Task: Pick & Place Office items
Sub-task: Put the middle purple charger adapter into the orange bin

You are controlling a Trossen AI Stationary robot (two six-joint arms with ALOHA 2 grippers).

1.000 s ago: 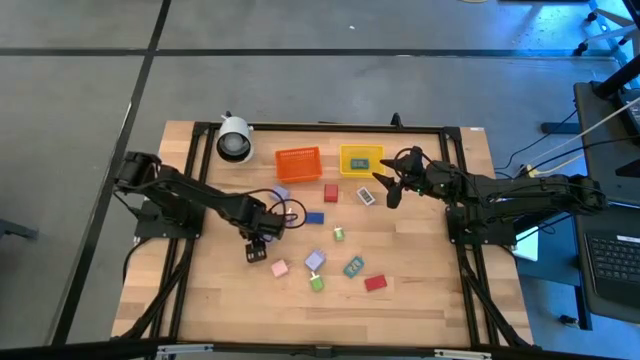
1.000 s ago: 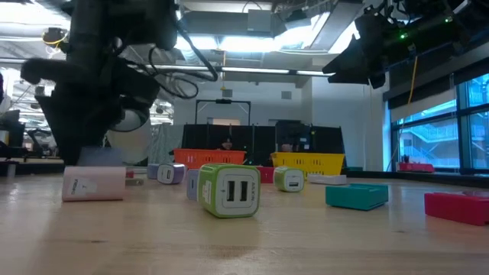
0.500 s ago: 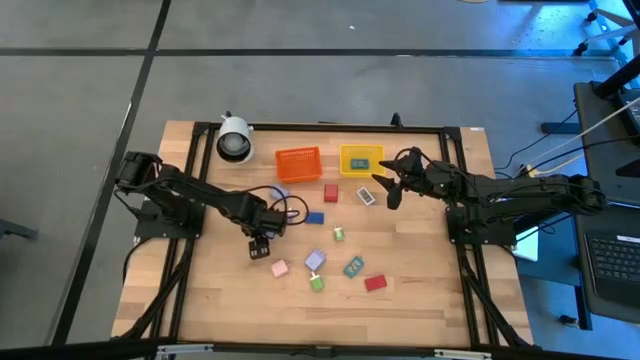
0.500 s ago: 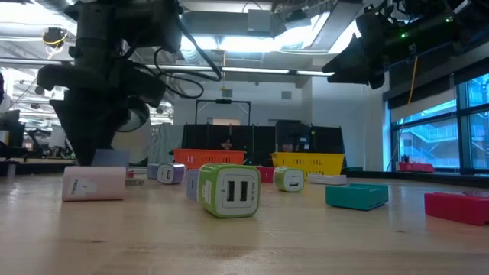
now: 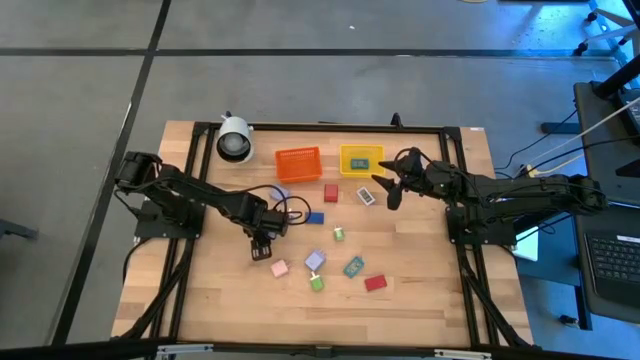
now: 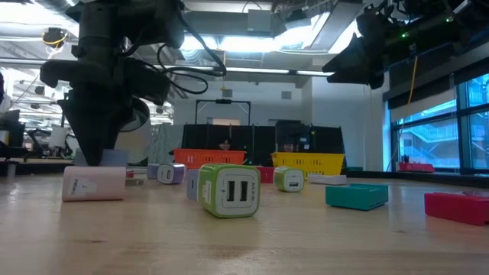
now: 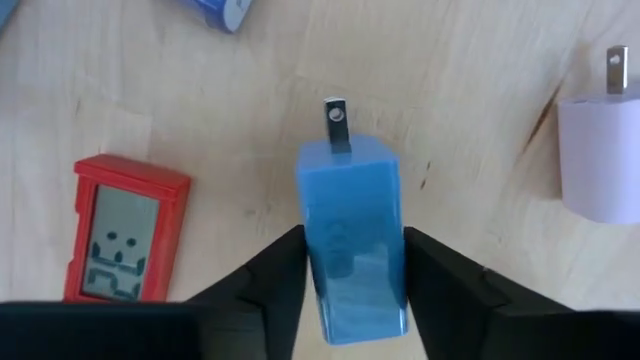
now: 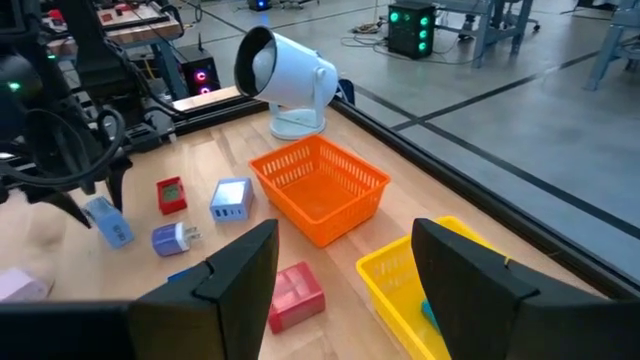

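Looking straight down on the wooden table [image 5: 420, 290], we see the left hand [image 5: 261, 240] low over the boards, left of the scattered office items. Our left wrist view shows its two dark fingers [image 7: 270, 275] pressed against the sides of a small blue plug-in charger block [image 7: 352, 240] with one metal prong pointing away from the hand; the block lies flat on the table. Just beside it lie a red rectangular digital clock [image 7: 125, 232] and a lilac charger block [image 7: 598, 150], both apart from the fingers.

The right hand [image 5: 390, 187] hangs above the table near the yellow mesh bin [image 5: 361, 158], its fingers spread with nothing between them. The orange mesh bin [image 5: 299, 162] sits just left of the yellow one, and a white cylindrical camera-like object [image 5: 235, 138] stands at the far left corner.

In the low view we find a pink block [image 6: 93, 183] close to the left hand, a green-and-white charger cube [image 6: 229, 191] in front, a teal block [image 6: 357, 196] and a red block [image 6: 457, 207] to the right
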